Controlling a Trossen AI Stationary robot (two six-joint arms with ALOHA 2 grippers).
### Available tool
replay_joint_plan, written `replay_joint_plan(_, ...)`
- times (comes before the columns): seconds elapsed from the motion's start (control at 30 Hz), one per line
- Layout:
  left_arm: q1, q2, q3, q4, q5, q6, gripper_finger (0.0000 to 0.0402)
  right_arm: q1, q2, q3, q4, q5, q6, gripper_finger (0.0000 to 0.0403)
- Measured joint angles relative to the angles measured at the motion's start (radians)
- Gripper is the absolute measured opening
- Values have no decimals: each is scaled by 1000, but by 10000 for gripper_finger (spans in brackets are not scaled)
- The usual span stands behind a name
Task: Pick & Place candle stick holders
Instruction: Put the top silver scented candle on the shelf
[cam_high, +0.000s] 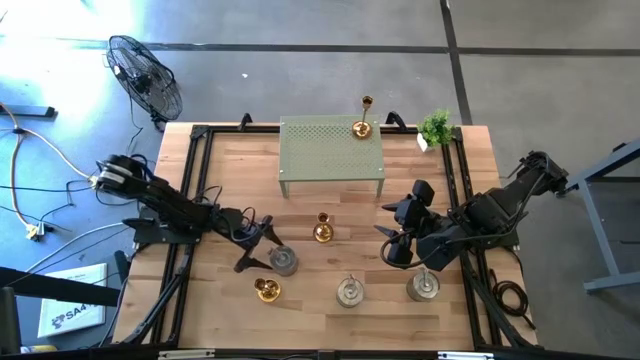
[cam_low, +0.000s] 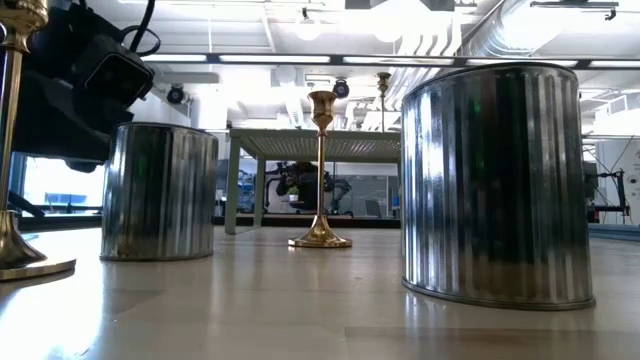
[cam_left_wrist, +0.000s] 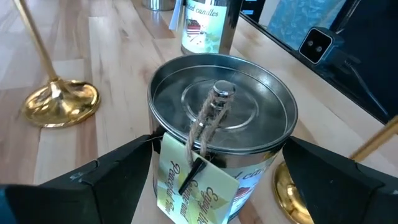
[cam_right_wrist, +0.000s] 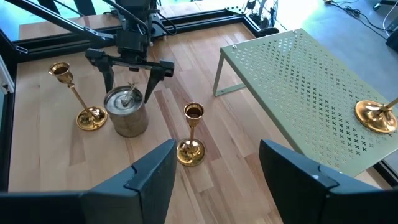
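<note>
One brass candlestick holder (cam_high: 363, 124) stands on the green perforated stand (cam_high: 330, 150). Five holders remain on the counter (cam_high: 220, 160). The left end effector (cam_right_wrist: 129, 78) straddles a silver tin holder (cam_right_wrist: 126, 111), fingers closed against both sides. The right end effector (cam_high: 397, 245) hovers open.
</note>
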Motion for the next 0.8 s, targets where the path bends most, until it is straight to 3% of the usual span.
replay_joint_plan(0.47, 2, 211, 169, -17, 129, 47, 354, 0, 0, 0, 0, -3, 0, 224)
replay_joint_plan(0.8, 2, 220, 188, -16, 161, 79, 354, 0, 0, 0, 0, -4, 0, 224)
